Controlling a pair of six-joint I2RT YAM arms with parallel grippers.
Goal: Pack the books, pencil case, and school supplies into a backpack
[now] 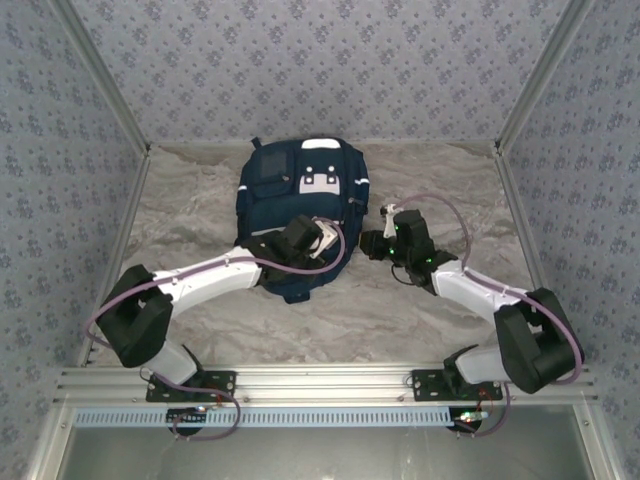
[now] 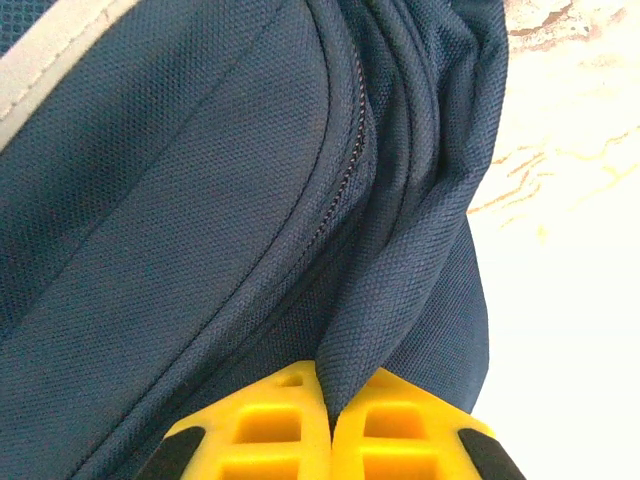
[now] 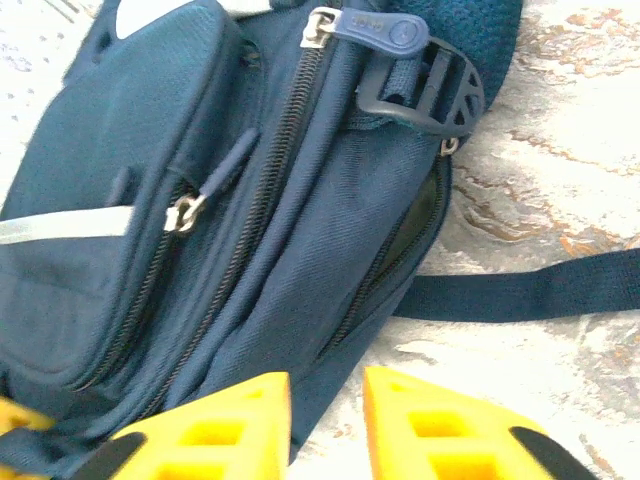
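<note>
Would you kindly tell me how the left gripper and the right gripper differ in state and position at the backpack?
The left gripper has its jaws shut on a fold of the backpack; the right gripper has its jaws apart, holding nothing. The left gripper sits over the backpack's near end, whereas the right gripper is beside its zippered side, over the table. Both have yellow jaws and face the backpack.

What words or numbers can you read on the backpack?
None can be read for sure.
Zipper pull at the top of the backpack: raised letters, too blurred to read.
White patch on the backpack's front: small dark marks, too small to read.
</note>
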